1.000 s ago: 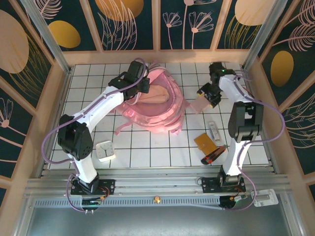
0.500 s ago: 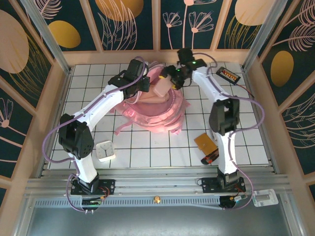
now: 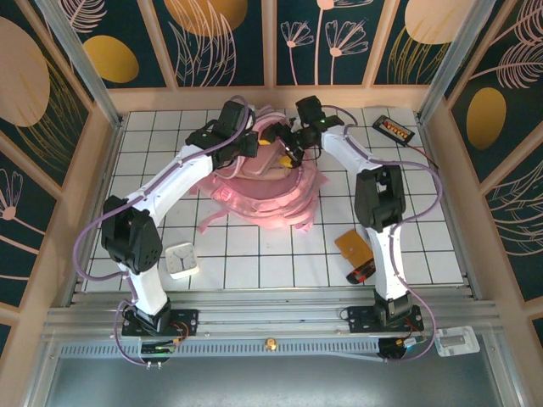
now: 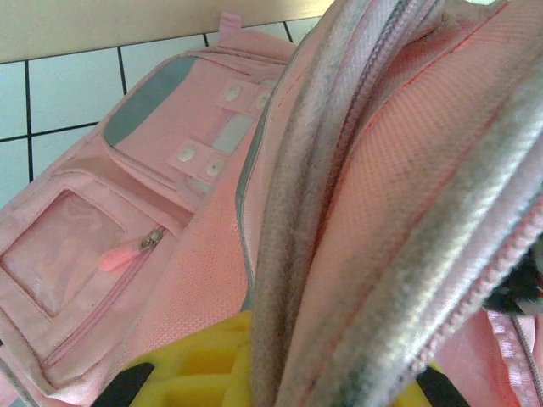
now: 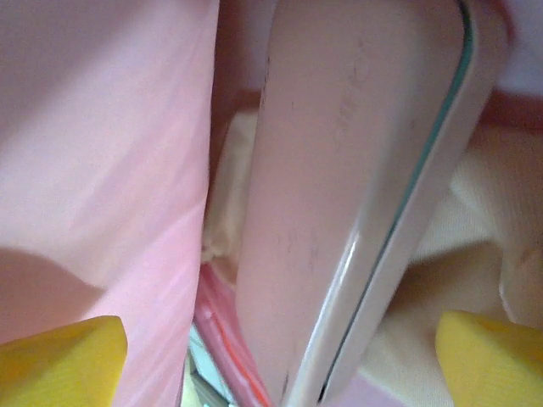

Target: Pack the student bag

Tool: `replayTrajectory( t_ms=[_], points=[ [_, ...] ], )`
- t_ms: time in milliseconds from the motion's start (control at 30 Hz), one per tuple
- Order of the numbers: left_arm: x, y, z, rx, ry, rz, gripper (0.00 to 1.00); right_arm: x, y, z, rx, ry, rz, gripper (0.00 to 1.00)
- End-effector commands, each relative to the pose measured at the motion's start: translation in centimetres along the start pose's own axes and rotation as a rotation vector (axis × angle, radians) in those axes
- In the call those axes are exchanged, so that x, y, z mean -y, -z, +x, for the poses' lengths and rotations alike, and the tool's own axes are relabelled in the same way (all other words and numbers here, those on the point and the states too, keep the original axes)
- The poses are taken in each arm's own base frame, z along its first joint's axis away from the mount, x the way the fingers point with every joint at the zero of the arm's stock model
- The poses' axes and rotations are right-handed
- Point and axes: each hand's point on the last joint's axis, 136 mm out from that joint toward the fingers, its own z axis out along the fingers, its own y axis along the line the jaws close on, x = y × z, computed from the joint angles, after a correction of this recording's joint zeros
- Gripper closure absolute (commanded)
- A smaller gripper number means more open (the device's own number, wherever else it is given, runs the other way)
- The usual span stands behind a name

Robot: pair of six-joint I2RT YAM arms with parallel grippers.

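- Left gripper [image 3: 238,134]: sits at the far-left side of the bag's mouth. In the left wrist view its yellow pads [image 4: 199,375] are pinched on the zip-edged rim, with fabric bunched between them. Judgement: it should hold height and tension steady, because a slack rim would fold over the opening.
- Student bag [image 3: 265,193]: lies at the far centre of the tiled table [image 3: 146,136], mouth up, between the two grippers. Its front pockets face the left wrist camera.
- Right gripper [image 3: 288,146]: reaches into the mouth from the right. In the right wrist view its yellow fingertips [image 5: 59,358] are spread wide, and neither is seen touching anything.
- Flat pink pouch [image 5: 339,186]: stands tilted between those fingers, against the pink inner wall on its left, with cream cloth [image 5: 450,250] beneath on its right. Judgement: it looks placed but not seated. The right arm should withdraw straight back along its entry line with fingers apart, so the pouch's teal-edged side is not caught and dragged out.
- Right of the bag: an orange flat item [image 3: 355,246] and a red-and-black item [image 3: 366,271] lie near the right arm's base, well apart from the bag. Judgement: these are likely to stay on the table.
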Motion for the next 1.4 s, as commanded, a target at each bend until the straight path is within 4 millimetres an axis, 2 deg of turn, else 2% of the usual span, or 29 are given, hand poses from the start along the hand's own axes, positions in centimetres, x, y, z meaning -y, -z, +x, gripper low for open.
replayTrajectory(
  t_ms=[0,133,200,233,300,333,367,467,600,800,900,967,1000,1100,1167,1200,1267,1367],
  points=[
    [1.7,2.0,-5.8,0.184,0.061,0.07,1.0,-4.3,5.8,1.0,0.049,0.145,-0.174,0.06],
    [2.5,1.1,-5.4,0.168,0.064,0.111,1.0,-1.2,10.1,0.9,0.145,0.083,-0.167,0.06],
    [3.6,0.5,-5.0,0.145,0.064,0.17,1.0,0.7,12.5,0.3,0.217,0.046,-0.13,0.07],
    [4.0,0.3,-4.8,0.133,0.066,0.185,0.88,1.3,13.5,0.1,0.245,0.036,-0.11,0.07],
    [4.1,0.1,-4.5,0.116,0.074,0.193,0.41,2.8,15.2,-0.3,0.296,0.018,-0.039,0.07],
    [4.0,0.3,-4.2,0.113,0.071,0.19,0.06,3.2,15.8,-0.4,0.312,0.016,-0.011,0.07],
    [3.7,0.7,-4.0,0.115,0.068,0.183,0.01,3.6,16.4,-0.4,0.328,0.014,0.019,0.07],
    [2.6,2.5,-3.3,0.133,0.052,0.147,0.01,4.4,16.6,-0.1,0.326,-0.001,0.068,0.06],
    [-0.5,5.0,-2.1,0.158,0.073,0.042,0.01,4.7,14.9,0.7,0.271,-0.003,0.118,0.05],
    [-8.3,5.5,1.7,0.083,0.273,-0.073,0.01,3.3,11.3,1.8,0.197,0.073,0.232,0.03],
    [-9.6,7.4,0.7,0.172,0.316,-0.027,0.01,2.2,10.6,2.1,0.189,0.086,0.244,0.03],
    [-10.3,8.7,-0.2,0.231,0.321,-0.04,0.01,2.6,10.3,2.5,0.183,0.063,0.258,0.03],
    [-10.7,8.7,-0.1,0.226,0.329,-0.052,0.01,2.9,10.2,2.7,0.174,0.044,0.267,0.03],
    [-13.0,5.5,2.8,0.074,0.41,-0.098,0.01,5.4,8.9,4.3,0.1,-0.026,0.341,0.02],
    [-14.6,3.0,5.5,-0.04,0.524,-0.092,0.01,7.5,7.9,5.6,0.045,-0.048,0.434,0.03],
    [-15.0,2.1,6.3,-0.06,0.574,-0.07,0.02,8.2,7.5,6.1,0.026,-0.053,0.463,0.03],
    [-16.1,0.5,7.5,-0.068,0.685,-0.029,0.05,8.9,6.5,7.0,-0.009,-0.059,0.489,0.03],
    [-17.3,-1.2,7.7,-0.043,0.786,0.032,0.08,9.1,5.1,7.5,-0.024,-0.044,0.478,0.03]
  ],
)
